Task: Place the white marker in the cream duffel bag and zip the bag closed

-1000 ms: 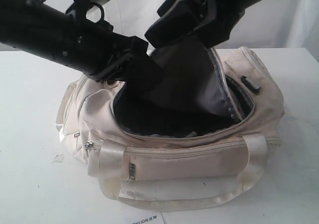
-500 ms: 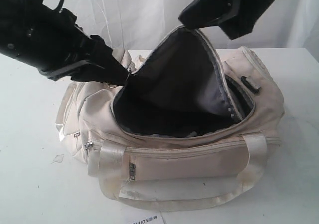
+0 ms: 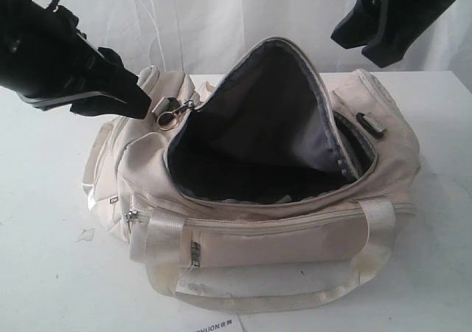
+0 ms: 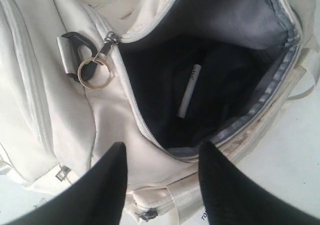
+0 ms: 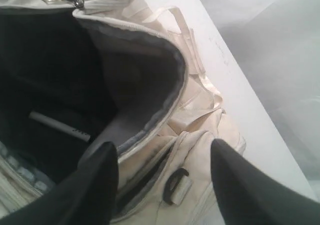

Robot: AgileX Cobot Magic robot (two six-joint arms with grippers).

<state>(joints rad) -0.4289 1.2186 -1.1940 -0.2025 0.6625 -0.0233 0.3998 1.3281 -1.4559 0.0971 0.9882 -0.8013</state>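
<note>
Since the white marker (image 4: 189,91) already lies on the dark lining inside the cream duffel bag (image 3: 295,243), closing the zip is likely the step left; its ringed pull (image 4: 94,75) sits at the mouth's left end, just beside the left fingers (image 4: 107,185), which are spread and empty; the right fingers (image 5: 240,185), also apart, hang above the far end.

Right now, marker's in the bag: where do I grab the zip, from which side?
Grip the metal ring hanging off the zip slider, at the end of the cream duffel bag opening nearest the open left gripper. It lies loose on the fabric, clear of the teeth; come down from above, probably.
</note>
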